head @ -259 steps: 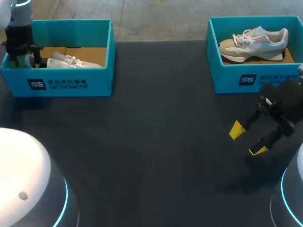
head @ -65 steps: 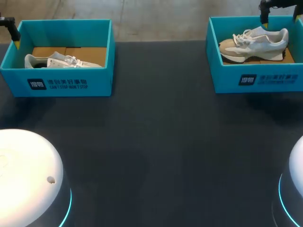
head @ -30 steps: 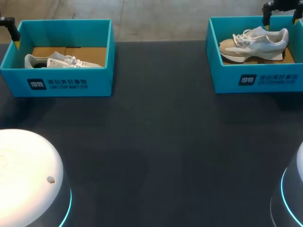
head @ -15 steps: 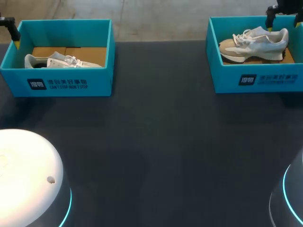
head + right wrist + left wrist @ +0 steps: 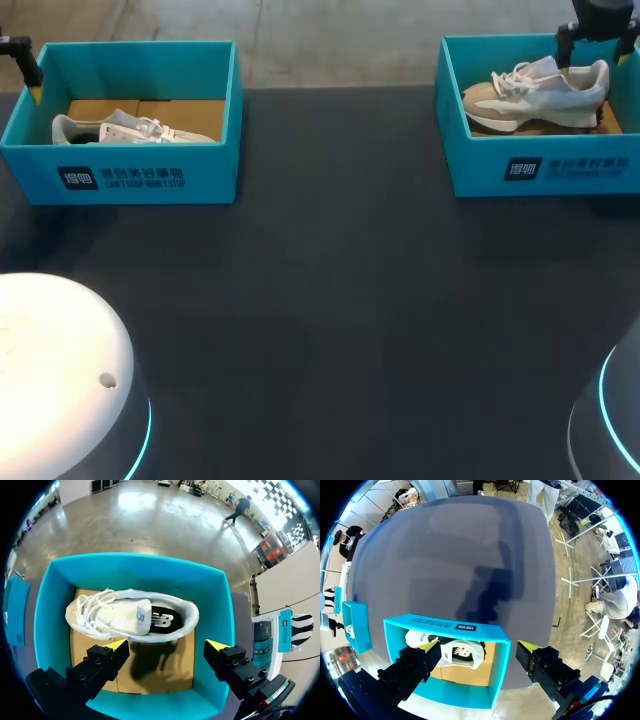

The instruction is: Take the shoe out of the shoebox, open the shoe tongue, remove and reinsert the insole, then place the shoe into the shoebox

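On the dark table (image 5: 330, 300), seen from the head view, two teal shoeboxes are sitting well apart. The right shoebox (image 5: 540, 170) is resting at about 1 o'clock and the left shoebox (image 5: 125, 175) at about 11 o'clock. A white and beige sneaker (image 5: 535, 95) is lying inside the right shoebox on its cardboard floor, toe pointing to 9 o'clock and heel to 3 o'clock. The right gripper (image 5: 166, 644) is hanging above this box with its yellow-tipped fingers spread wide and holding nothing, the sneaker lying just ahead of the tips. A second white sneaker (image 5: 130, 128) is lying in the left shoebox. The left gripper (image 5: 475, 647) is hovering over that box's 9 o'clock end, fingers likewise wide apart, one above the box's inside and the other out past its wall.
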`<state>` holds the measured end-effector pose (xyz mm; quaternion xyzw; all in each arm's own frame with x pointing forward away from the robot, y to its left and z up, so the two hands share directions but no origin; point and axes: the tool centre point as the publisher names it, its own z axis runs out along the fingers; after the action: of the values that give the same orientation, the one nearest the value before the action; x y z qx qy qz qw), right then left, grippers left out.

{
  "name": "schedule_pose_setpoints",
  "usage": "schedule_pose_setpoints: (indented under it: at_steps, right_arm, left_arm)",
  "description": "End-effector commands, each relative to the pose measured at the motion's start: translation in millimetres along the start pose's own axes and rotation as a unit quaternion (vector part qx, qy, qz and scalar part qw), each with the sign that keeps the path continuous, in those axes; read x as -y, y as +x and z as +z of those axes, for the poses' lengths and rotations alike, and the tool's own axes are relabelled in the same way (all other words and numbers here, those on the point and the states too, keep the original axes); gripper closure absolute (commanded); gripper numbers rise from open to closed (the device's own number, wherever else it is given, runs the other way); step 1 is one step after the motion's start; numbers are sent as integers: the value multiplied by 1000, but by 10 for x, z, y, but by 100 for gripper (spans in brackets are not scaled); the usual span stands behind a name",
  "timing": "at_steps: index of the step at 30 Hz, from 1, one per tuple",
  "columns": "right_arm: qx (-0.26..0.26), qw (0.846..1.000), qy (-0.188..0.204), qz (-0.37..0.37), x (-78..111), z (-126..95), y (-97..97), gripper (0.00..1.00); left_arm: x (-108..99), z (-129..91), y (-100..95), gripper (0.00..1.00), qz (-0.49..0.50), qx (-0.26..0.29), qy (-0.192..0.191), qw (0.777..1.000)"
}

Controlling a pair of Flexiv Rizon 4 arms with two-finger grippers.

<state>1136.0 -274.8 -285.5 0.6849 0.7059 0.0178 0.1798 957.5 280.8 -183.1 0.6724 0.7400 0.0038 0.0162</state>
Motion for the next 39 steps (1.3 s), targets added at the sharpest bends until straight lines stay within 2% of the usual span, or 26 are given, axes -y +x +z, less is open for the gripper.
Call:
schedule_pose_setpoints:
  at_steps: [1,21,26,28,29,30,32,34,39]
  right_arm:
    - [-2,1000,2,1,-95,116,-21,0]
    - [14,1000,14,0,-216,387,-201,2]
    - [17,1000,19,0,-236,454,-248,9]
    - [18,1000,20,0,-241,468,-253,17]
    - [18,1000,21,0,-244,479,-258,27]
    - [18,1000,21,0,-244,482,-259,29]
    - [19,1000,23,0,-246,499,-266,19]
    - [19,1000,24,0,-251,521,-271,0]
    - [17,999,29,0,-271,589,-297,0]
  left_arm:
    - [10,-4,1,0,0,-1,-1,1000]
    - [10,-4,1,0,0,-1,-1,1000]
    - [10,-4,1,0,0,-1,-1,1000]
    - [10,-4,1,0,0,-1,-1,1000]
    - [10,-4,1,0,0,-1,-1,1000]
    - [10,-4,1,0,0,-1,-1,1000]
    - [10,-4,1,0,0,-1,-1,1000]
    - [10,-4,1,0,0,-1,-1,1000]
    - [10,-4,1,0,0,-1,-1,1000]
